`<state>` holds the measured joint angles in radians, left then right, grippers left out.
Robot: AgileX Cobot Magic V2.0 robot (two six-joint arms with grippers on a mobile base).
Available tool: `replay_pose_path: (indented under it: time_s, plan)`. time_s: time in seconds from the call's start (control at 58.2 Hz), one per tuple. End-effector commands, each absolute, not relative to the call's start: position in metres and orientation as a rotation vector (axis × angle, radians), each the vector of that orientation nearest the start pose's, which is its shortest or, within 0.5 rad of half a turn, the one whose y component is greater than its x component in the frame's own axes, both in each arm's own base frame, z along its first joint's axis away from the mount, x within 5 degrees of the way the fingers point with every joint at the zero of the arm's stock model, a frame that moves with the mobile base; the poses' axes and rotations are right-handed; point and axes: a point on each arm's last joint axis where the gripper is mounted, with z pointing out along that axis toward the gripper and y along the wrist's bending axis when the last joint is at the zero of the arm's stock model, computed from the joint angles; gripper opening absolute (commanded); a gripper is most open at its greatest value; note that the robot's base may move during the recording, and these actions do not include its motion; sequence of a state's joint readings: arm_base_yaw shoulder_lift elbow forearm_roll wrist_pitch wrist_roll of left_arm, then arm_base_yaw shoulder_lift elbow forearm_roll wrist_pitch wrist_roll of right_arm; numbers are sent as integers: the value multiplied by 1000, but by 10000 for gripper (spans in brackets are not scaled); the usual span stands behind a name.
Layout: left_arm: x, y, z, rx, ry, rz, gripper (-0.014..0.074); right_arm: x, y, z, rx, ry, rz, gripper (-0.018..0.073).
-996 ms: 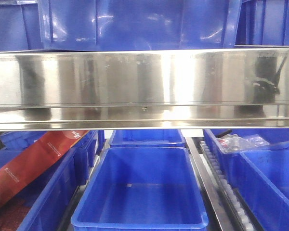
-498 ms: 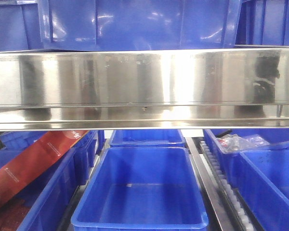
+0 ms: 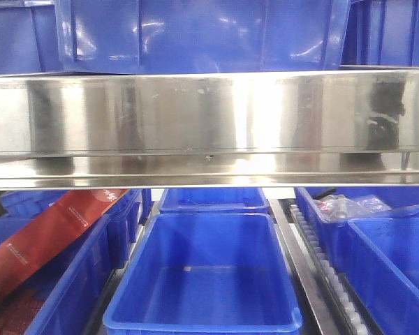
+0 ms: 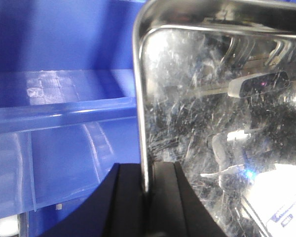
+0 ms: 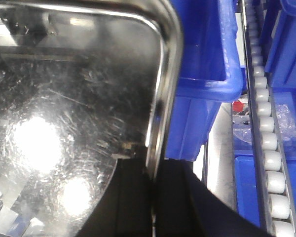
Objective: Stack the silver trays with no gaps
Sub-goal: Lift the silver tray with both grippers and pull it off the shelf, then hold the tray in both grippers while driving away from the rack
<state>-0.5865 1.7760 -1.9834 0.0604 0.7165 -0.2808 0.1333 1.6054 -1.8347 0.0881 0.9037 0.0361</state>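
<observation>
A shiny silver tray fills the front view as a wide steel band, held up level in front of the camera. My left gripper is shut on the tray's left rim, one black finger on each side of the edge. My right gripper is shut on the tray's right rim in the same way. Both wrist views look into the tray's scratched, mirror-like inside. No second tray shows. Neither arm shows in the front view.
Blue plastic bins surround the tray: an empty one below the middle, others at left, right and above. A red carton leans at lower left. A roller track runs along the right, with bagged items in the right bin.
The tray stays held in the same place; only the reflections on its right end have shifted slightly.
</observation>
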Motion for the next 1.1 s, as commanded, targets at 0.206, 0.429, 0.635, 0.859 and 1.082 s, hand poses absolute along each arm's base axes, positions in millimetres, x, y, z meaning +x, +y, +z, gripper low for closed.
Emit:
replay_pose_path:
  time_s: [0.206, 0.429, 0.635, 0.859, 1.082]
  plan:
    - [341, -228, 459, 324, 1927, -542, -21, 349, 56, 462, -107, 2102, 213, -81]
    - [341, -228, 459, 324, 1927, -542, -21, 349, 56, 462, -107, 2102, 213, -81]
    - [341, -228, 459, 324, 1927, -542, -21, 349, 56, 462, -107, 2100, 213, -81]
    - [341, -228, 459, 324, 1927, -542, -21, 349, 56, 463, -106, 2093, 213, -81]
    - [341, -228, 459, 324, 1927, -542, -21, 349, 56, 463, -106, 2086, 213, -81]
